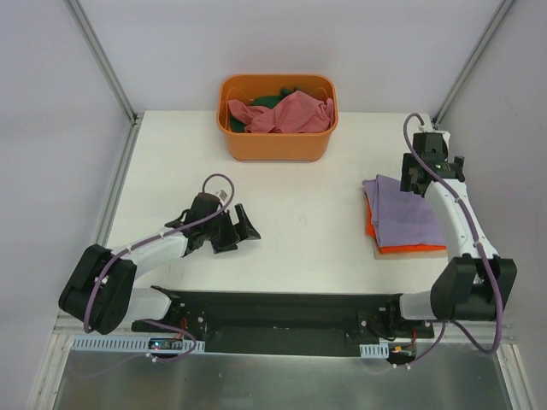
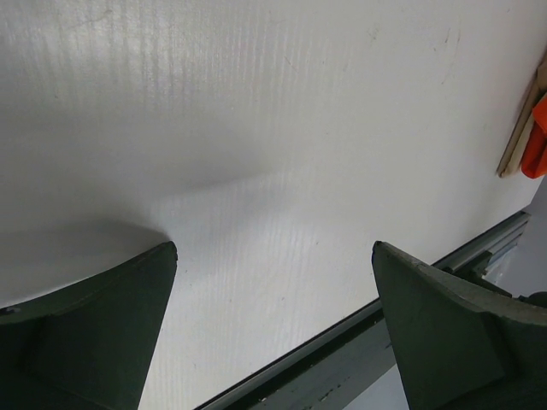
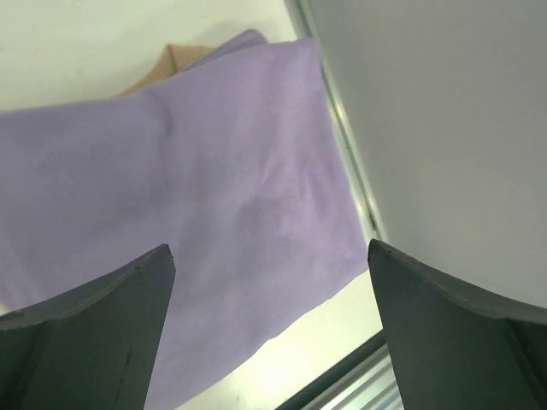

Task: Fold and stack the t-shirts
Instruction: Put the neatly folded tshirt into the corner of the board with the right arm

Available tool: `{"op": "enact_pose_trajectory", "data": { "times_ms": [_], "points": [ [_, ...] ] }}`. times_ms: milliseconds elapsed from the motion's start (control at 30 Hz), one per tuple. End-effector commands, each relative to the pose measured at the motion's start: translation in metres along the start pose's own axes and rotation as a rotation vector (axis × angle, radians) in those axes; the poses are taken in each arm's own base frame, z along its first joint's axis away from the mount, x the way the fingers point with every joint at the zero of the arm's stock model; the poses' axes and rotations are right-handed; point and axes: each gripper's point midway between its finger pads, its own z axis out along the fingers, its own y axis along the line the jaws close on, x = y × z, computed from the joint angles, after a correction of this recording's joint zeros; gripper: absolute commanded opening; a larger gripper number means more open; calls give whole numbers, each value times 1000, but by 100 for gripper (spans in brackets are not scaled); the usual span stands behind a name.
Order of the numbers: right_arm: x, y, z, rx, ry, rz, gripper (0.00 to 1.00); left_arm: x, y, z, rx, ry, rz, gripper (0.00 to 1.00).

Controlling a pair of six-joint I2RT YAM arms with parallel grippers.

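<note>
Up in the tub point(image 1: 273, 147), a pink shirt point(image 1: 286, 113) lies floppy and light; we'd pinch its top fold. Our purple shirt point(image 1: 406, 213) sits stacked on the orange shirt point(image 1: 410, 248). Our left claw point(image 1: 244, 235) and right claw point(image 3: 269, 249) gape wide, empty.

Bare table point(image 1: 316, 213) lies ahead of the left gripper point(image 1: 241, 234), the tub point(image 1: 276, 149) well apart. The shirt stack point(image 1: 403, 218) lies beneath the right gripper point(image 1: 414, 183).

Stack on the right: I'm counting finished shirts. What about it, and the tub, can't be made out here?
Top view: the lavender shirt covers the orange-red shirt except its edges; anything between is hidden.
Right wrist: the lavender shirt runs off the frame.
Top view: in the tub, the pink shirt hides most of the green shirt; count unclear.
</note>
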Motion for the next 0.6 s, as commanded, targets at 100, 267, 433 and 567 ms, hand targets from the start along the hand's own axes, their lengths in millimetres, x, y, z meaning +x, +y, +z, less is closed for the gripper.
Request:
{"op": "enact_pose_trajectory", "data": {
  "times_ms": [100, 267, 433, 567],
  "points": [
    [8, 46, -58, -422, -176, 215, 96, 5, 28, -20, -120, -30, 26, 99],
    [35, 84, -98, -738, -302, 227, 96, -13, 17, -53, -117, -171, 53, 99],
    [47, 110, -139, -1004, -448, 224, 96, -24, 5, -104, -107, -314, 70, 99],
    [59, 104, -141, -989, -508, 261, 96, -30, 8, -140, -110, -453, 65, 99]
  ]
}}
